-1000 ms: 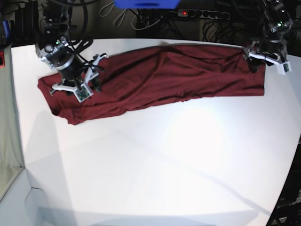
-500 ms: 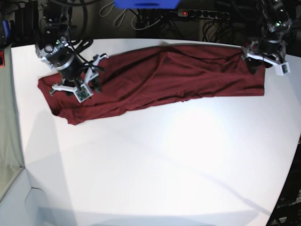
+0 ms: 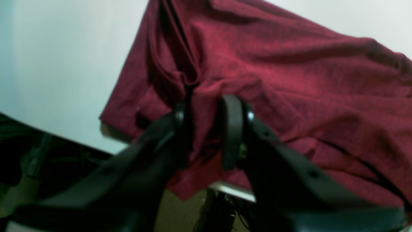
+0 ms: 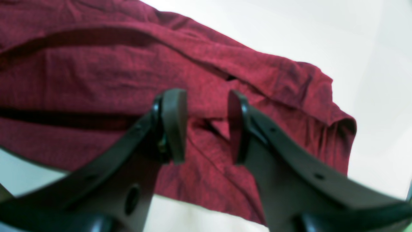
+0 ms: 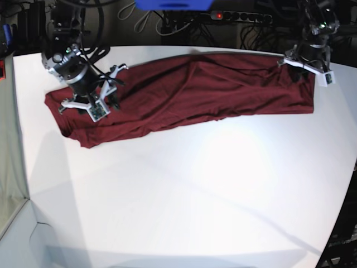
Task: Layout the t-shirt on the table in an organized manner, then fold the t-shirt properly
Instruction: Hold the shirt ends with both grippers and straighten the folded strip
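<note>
The maroon t-shirt (image 5: 195, 89) lies stretched in a long wrinkled band across the far part of the white table (image 5: 195, 184). My left gripper (image 5: 299, 68) is at the shirt's far right corner by the table edge. In the left wrist view this gripper (image 3: 207, 108) is part open around a bunched fold of the t-shirt (image 3: 289, 64). My right gripper (image 5: 106, 96) hangs over the shirt's left end. In the right wrist view its jaws (image 4: 205, 96) stand open, apart over the t-shirt (image 4: 96, 71), holding nothing.
A power strip (image 5: 240, 17) with a red light, cables and a blue object (image 5: 173, 4) sit behind the table. The table's curved edge runs close behind the left gripper and down the right side.
The left gripper's jaws have partly closed around the shirt's right corner and moved slightly back, drawing the fabric with them. The right arm has not moved.
</note>
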